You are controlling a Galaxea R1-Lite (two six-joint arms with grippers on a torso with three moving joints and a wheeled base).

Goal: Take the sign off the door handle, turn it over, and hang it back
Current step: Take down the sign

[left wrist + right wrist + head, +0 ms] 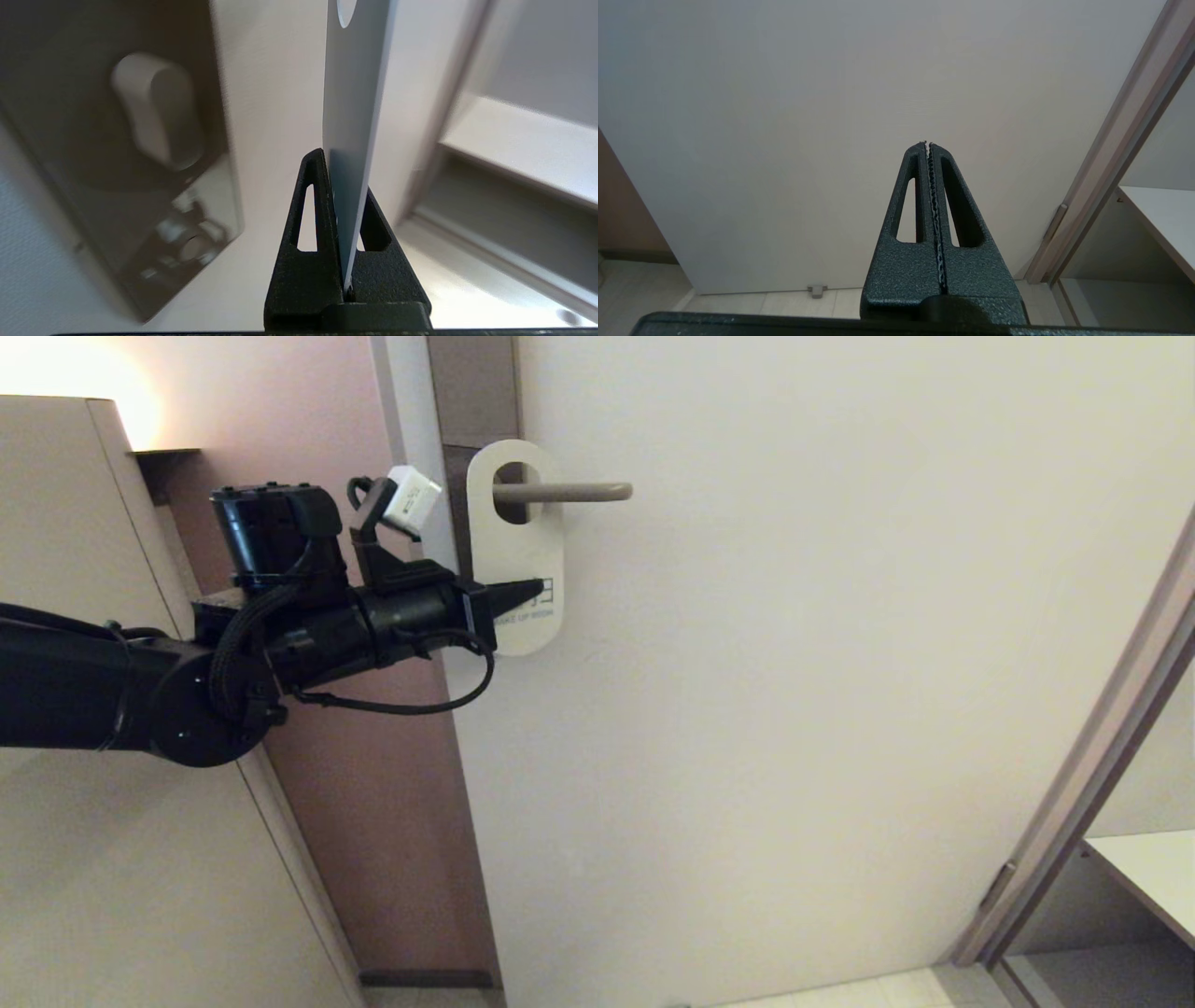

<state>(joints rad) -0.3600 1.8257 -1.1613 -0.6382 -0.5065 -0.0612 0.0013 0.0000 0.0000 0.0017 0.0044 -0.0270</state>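
The sign (516, 555) is hanging on the handle (564, 492) by its oval hole, white side facing out, teal lettering partly showing low on the card; the left gripper (534, 590) is reaching in from the left and pinching the sign's lower part between its closed fingers (312, 205), the card seen edge-on in the left wrist view; the right gripper (928, 144) is sitting parked, fingers pressed together on nothing, facing the pale door (840, 663) lower down.
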